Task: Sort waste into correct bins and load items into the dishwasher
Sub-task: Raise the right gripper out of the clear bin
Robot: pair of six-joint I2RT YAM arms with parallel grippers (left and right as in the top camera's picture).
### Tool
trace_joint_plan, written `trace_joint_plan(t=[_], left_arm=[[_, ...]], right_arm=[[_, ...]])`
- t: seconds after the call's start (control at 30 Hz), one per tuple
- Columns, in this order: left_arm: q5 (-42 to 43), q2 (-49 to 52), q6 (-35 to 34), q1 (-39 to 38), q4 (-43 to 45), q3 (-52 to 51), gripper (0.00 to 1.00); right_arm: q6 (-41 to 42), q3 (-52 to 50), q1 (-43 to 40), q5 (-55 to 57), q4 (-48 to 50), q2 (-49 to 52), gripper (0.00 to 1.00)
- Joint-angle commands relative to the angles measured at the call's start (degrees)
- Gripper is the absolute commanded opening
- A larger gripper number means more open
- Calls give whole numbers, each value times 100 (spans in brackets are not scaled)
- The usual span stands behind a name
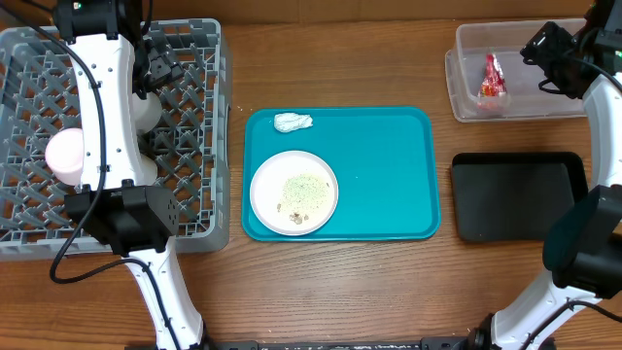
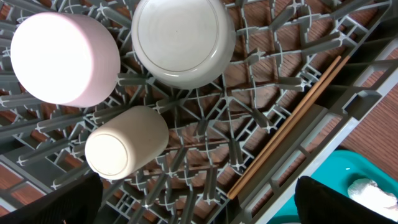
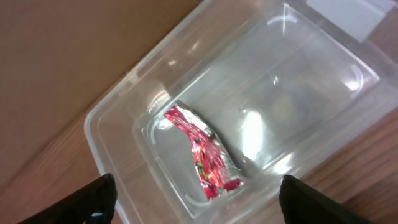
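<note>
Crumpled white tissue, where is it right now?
In the overhead view the small crumpled white tissue lies in the top-left corner of the teal tray, just above the round white plate holding rice scraps, right of the grey lattice dish rack.

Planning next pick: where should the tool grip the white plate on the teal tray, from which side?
Pinch the plate at its right rim, from above on the right. It lies flat, so only the edge offers a hold. Its left and front edges sit close to the teal tray walls; the right faces bare tray. The food scraps in its middle suggest keeping it level.
</note>
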Motion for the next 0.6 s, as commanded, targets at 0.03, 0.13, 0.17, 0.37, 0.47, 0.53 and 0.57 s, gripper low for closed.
trace_joint_plan(t=[0.03, 0.13, 0.17, 0.37, 0.47, 0.53, 0.57], left_arm=[[-116, 4, -13, -2, 9, 13, 100], [-118, 4, -13, -2, 9, 13, 100], [-116, 4, -13, -2, 9, 13, 100], [-118, 4, -13, -2, 9, 13, 100], [-116, 4, -13, -2, 9, 13, 100], [-118, 4, -13, -2, 9, 13, 100], [-118, 4, -13, -2, 9, 13, 100]], right_arm=[[-4, 177, 42, -721, -195, -459, 83], [-310, 177, 179, -2540, -297, -769, 78], [-369, 177, 262, -3064, -295, -822, 78], [-498, 61, 1513, -3049, -400, -826, 77], [-490, -127, 2455, -1976, -343, -715, 76], [-487, -151, 3023, -1377, -310, -566, 76], [-483, -151, 3307, -1097, -260, -472, 76]])
